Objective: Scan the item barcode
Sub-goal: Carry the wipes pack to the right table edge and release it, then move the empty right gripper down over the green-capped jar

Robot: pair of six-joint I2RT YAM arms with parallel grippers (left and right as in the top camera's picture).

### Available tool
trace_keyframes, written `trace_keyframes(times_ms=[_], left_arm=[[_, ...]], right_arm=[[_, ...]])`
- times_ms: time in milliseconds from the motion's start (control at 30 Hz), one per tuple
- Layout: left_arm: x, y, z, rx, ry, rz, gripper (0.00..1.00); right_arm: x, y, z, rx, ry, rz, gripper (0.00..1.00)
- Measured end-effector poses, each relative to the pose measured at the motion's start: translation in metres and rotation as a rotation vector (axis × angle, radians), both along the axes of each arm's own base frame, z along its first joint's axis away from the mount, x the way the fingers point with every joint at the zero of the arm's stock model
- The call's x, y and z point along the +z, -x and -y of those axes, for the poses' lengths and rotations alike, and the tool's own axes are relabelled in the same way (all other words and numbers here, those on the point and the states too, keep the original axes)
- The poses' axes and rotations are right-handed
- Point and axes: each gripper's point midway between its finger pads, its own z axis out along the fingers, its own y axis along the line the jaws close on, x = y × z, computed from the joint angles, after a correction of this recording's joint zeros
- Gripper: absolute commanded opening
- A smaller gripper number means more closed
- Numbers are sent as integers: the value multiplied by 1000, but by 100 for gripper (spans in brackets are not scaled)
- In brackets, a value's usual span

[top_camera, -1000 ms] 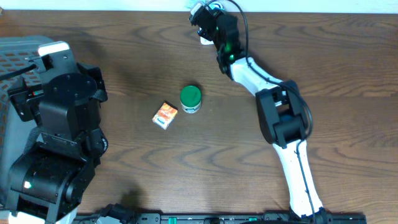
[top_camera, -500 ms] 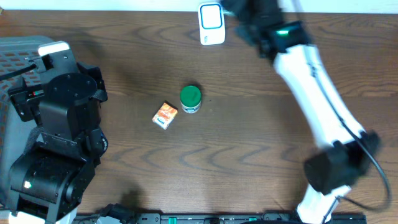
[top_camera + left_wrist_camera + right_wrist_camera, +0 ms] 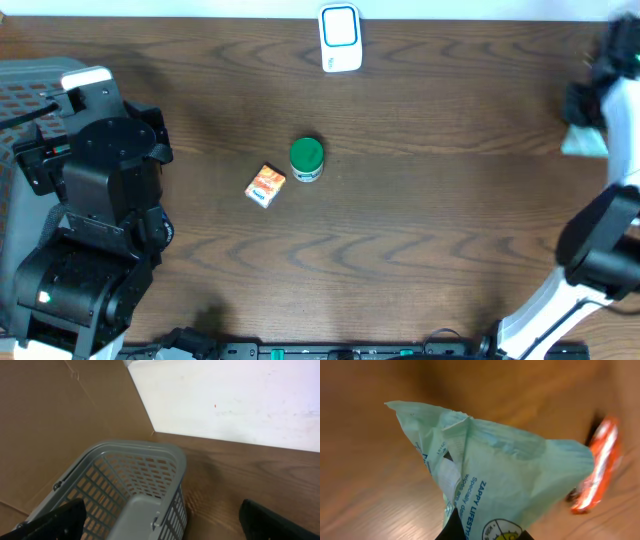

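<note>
The table fills the overhead view. At its left edge the left arm is parked above a grey basket. At the right edge the right arm holds the task's thing, a pale green packet, up off the wood.

The step in hand looks like the carry: the packet is gripped but well apart from the scanner, which stands at the far edge of the table. If the barcode is not yet read, the next move calls for bringing the packet across to the scanner so that the code faces the scanner's window; if it is read, for letting the packet go at the right. Which of these holds can't be told. No barcode shows on the side now visible, and whether any rotation is needed can't be told either.

The right wrist view gives what the overhead cannot. The right end effector is pinched tight on the packet's lower edge, there is printed lettering on the crinkled film, and a blurred orange-red thing lies beyond it, too smeared to name.

The left wrist view alone shows the left end effector spread wide and empty, over the basket's slotted wall.

Only the overhead shows the layout, including the scanner, a green-lidded jar mid-table and, just beside it, a small orange box.
</note>
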Motion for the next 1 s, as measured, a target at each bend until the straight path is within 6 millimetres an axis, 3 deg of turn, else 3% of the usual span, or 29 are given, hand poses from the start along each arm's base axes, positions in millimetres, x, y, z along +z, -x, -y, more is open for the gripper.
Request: trace_keyframes(times_ms=[167, 267, 300, 400, 500, 600, 667, 733, 800, 833, 867, 900, 933, 1000], left_arm=[[0, 0, 0, 0, 0, 0, 98], [0, 0, 0, 0, 0, 0, 98], [0, 0, 0, 0, 0, 0, 98], [0, 0, 0, 0, 0, 0, 98], [0, 0, 0, 0, 0, 0, 98], [0, 0, 0, 0, 0, 0, 98], [0, 0, 0, 0, 0, 0, 98], [0, 0, 0, 0, 0, 0, 98], [0, 0, 0, 0, 0, 0, 98], [0, 0, 0, 0, 0, 0, 98], [0, 0, 0, 0, 0, 0, 98], [0, 0, 0, 0, 0, 0, 98], [0, 0, 0, 0, 0, 0, 98], [0, 0, 0, 0, 0, 0, 98]], right_arm=[[-69, 38, 58, -188, -95, -62, 3], [-87, 54, 82, -269, -135, -45, 25], [-87, 56, 89, -291, -142, -24, 38], [-76, 62, 108, -326, -166, 25, 99], [-44, 53, 119, -325, -193, 106, 99], [18, 25, 119, -273, -210, 276, 99], [73, 5, 103, -210, -234, 411, 99], [131, -9, 70, -117, -270, 535, 99], [182, -19, 21, 6, -317, 630, 99], [204, -24, -13, 81, -358, 663, 99], [222, -29, -50, 166, -406, 687, 99], [230, -31, -74, 218, -442, 696, 99], [237, -33, -111, 293, -506, 690, 99], [234, -33, -180, 416, -638, 627, 99]])
